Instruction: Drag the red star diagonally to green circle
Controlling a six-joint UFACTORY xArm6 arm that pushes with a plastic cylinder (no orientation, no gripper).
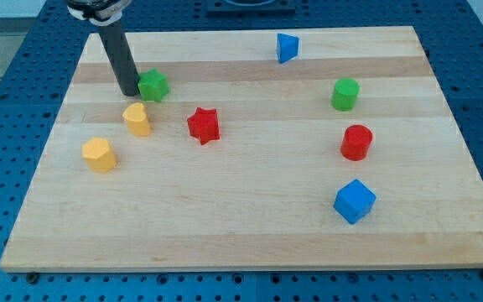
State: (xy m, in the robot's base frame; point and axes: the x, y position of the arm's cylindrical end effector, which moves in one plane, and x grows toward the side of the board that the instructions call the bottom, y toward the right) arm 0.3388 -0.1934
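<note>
The red star (203,126) lies left of the board's middle. The green circle (345,94), a short cylinder, stands at the view's right, above the red star's level. My tip (130,91) rests on the board at the upper left, touching or nearly touching the left side of a green star (153,85). The tip is up and to the left of the red star, well apart from it.
A yellow rounded block (137,119) and a yellow hexagon (99,154) lie at the left. A red cylinder (356,142) and a blue cube (355,201) sit at the right. A blue wedge-like block (286,48) sits near the top edge of the wooden board (250,243).
</note>
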